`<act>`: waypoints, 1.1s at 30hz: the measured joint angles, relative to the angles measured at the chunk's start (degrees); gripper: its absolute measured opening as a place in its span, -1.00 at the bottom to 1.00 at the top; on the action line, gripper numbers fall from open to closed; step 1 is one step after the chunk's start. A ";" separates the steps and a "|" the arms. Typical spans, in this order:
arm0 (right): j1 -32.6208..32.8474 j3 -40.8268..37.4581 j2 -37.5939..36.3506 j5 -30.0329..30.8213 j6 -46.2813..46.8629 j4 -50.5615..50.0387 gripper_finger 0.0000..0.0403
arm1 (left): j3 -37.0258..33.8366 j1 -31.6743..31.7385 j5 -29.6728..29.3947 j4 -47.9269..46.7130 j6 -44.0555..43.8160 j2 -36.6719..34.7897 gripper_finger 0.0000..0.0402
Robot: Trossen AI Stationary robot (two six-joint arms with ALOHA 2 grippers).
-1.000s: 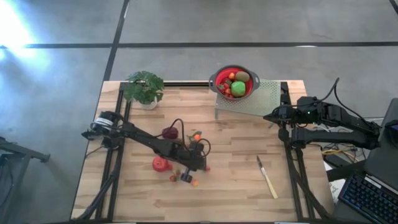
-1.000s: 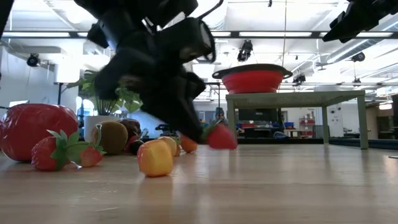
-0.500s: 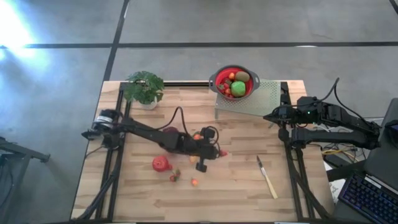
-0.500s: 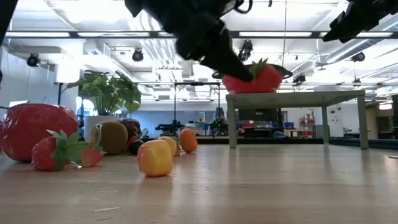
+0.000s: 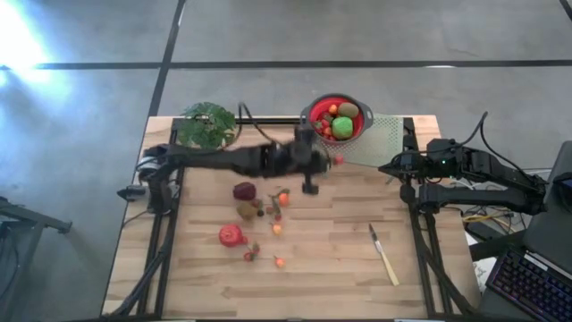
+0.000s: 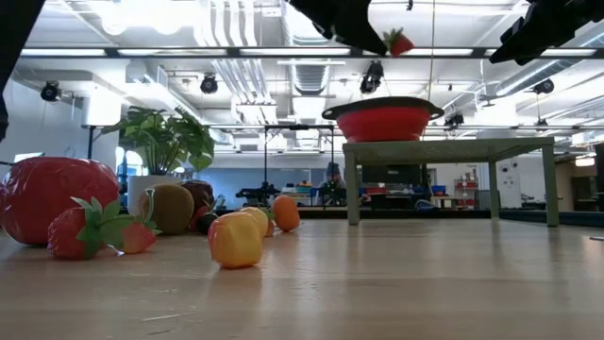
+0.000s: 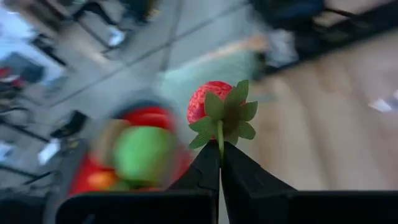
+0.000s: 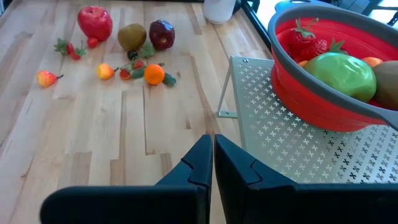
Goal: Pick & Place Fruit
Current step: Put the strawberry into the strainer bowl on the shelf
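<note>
My left gripper (image 5: 332, 162) hangs in the air just short of the red bowl (image 5: 338, 118), shut on a small red strawberry (image 7: 214, 106) that also shows high in the low view as the strawberry (image 6: 398, 42). The bowl sits on a perforated metal stand (image 5: 371, 143) and holds a green fruit (image 5: 342, 126), a kiwi and small red ones. Several more fruits lie on the table: a magenta-red one (image 5: 232, 235), a dark apple (image 5: 244, 190), an orange (image 5: 283, 198) and strawberries (image 6: 80, 231). My right gripper (image 8: 213, 149) waits shut at the table's right edge. My left gripper pinches the strawberry's thin green stem (image 7: 219, 135) between its two fingertips. The berry and its leaves stick out beyond the fingertips. It is lifted clear, well above the table and well above the bowl's rim.
A potted plant (image 5: 207, 125) stands at the far left corner. A pale-handled knife (image 5: 384, 255) lies on the right part of the table. Bare wood stretches between the fruit cluster and the knife.
My left gripper has risen from the fruit cluster near the table's middle and swung toward the far edge and right, up to the bowl, carrying the strawberry clear of the table. The other fruits have stayed put.
</note>
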 joint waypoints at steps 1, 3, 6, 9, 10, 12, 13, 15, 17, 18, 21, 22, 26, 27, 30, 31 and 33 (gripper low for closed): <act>0.00 0.00 0.02 -0.02 0.00 0.00 -0.94 | 1.17 1.48 0.02 0.08 0.19 -0.02 -0.98; 0.00 0.00 0.02 -0.02 0.00 0.00 -0.94 | 3.18 4.53 0.05 -0.14 0.19 -0.03 -0.98; 0.00 0.00 0.01 0.00 -0.01 0.00 -0.94 | 5.24 9.14 1.13 -0.24 0.17 -0.03 -0.98; 0.00 0.00 0.02 -0.02 -0.02 0.00 -0.94 | 5.92 13.47 4.37 -0.09 -0.11 -0.02 -0.98; 0.00 0.00 0.01 -0.01 0.00 0.00 -0.94 | 5.93 14.72 5.29 -0.18 -0.55 -0.02 -0.98; 0.00 0.00 0.02 -0.01 -0.01 0.00 -0.94 | 5.47 16.90 6.71 -0.25 -1.51 -0.01 -0.98; 0.00 0.00 0.02 0.00 0.00 0.00 -0.94 | 5.24 17.84 7.16 -0.39 -2.05 -0.01 -0.98; 0.00 0.00 0.02 -0.02 -0.02 0.00 -0.94 | 4.51 19.30 8.16 -0.39 -2.90 -0.01 -0.98; 0.00 0.00 0.02 -0.02 0.00 0.00 -0.94 | 4.00 20.32 8.80 -0.83 -3.58 0.03 -0.98; 0.00 0.00 0.02 -0.02 -0.01 0.00 -0.94 | 3.63 20.56 9.28 -0.82 -3.57 0.06 -0.98; 0.00 0.00 0.02 0.00 0.00 0.00 -0.94 | 2.63 20.76 10.08 -0.75 -3.45 0.06 -0.98; 0.00 0.00 0.02 -0.02 -0.01 0.00 -0.94 | 2.25 20.76 10.12 -0.78 -2.90 0.06 -0.98; 0.00 0.00 0.02 -0.02 -0.01 0.00 -0.94 | 0.50 20.76 10.11 -0.35 -1.04 0.10 -0.98; 0.00 0.00 0.02 -0.02 0.00 0.00 -0.94 | 0.15 20.76 10.11 -0.32 -1.00 0.10 -0.98; 0.00 -0.01 0.02 -0.02 -0.01 0.00 -0.94 | -0.50 20.76 10.11 -0.38 -1.03 0.12 -0.98; 0.00 0.00 0.02 -0.02 -0.01 0.00 -0.94 | -0.66 20.76 10.11 -0.39 -1.12 0.10 -0.98; 0.00 0.00 0.02 -0.02 0.00 0.00 -0.94 | -0.96 20.74 10.28 -0.24 -1.14 0.11 -0.97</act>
